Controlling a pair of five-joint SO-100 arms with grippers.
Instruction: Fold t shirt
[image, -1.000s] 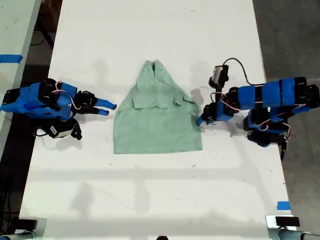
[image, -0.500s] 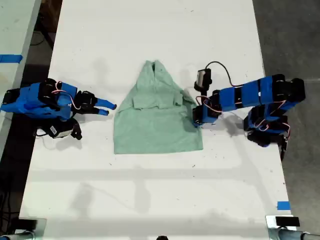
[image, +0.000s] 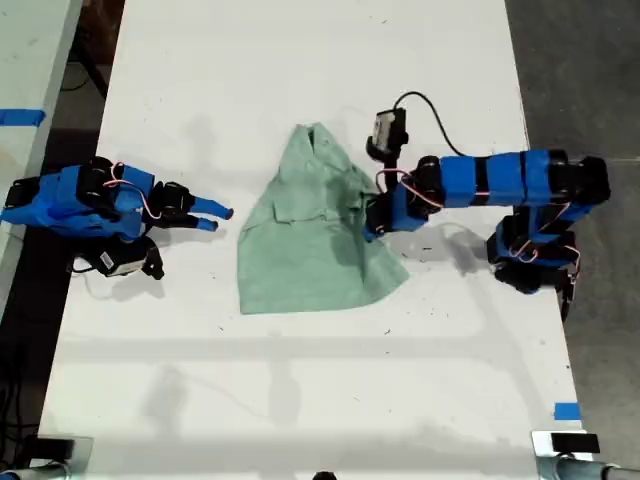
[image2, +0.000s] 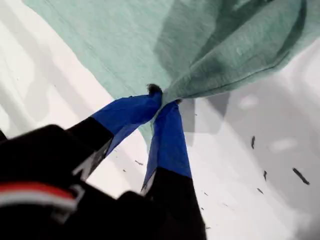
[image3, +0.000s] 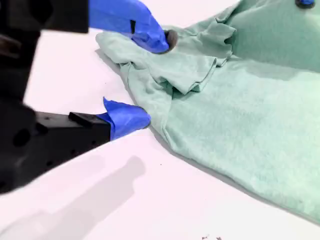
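At the exterior view's left, at about 9 o'clock from the cloth, my second gripper (image: 208, 213) is lying low over the white table (image: 320, 380) with its blue fingers (image3: 131, 119) spread apart and holding nothing; its wrist view shows the near sleeve just beyond the tips.

In the middle of the table, the small pale mint-green soft cloth t shirt (image: 310, 250) is lying mostly flat, its narrow neck end pointing to 12 o'clock and its hem to 6 o'clock.

At the shirt's 3 o'clock edge, my first gripper (image2: 162, 100) is pinching the cloth, fingers clenched on a bunched fold, and that side is rising off the table and draping over toward the middle.

You are handling something light, limp and thin: it is sagging and wrinkling from a single pinch point, and it may drag the whole garment sideways rather than fold cleanly. Judging from this, you are better off gripping at the sleeve seam or hem corner, where layers double up, and moving slowly.
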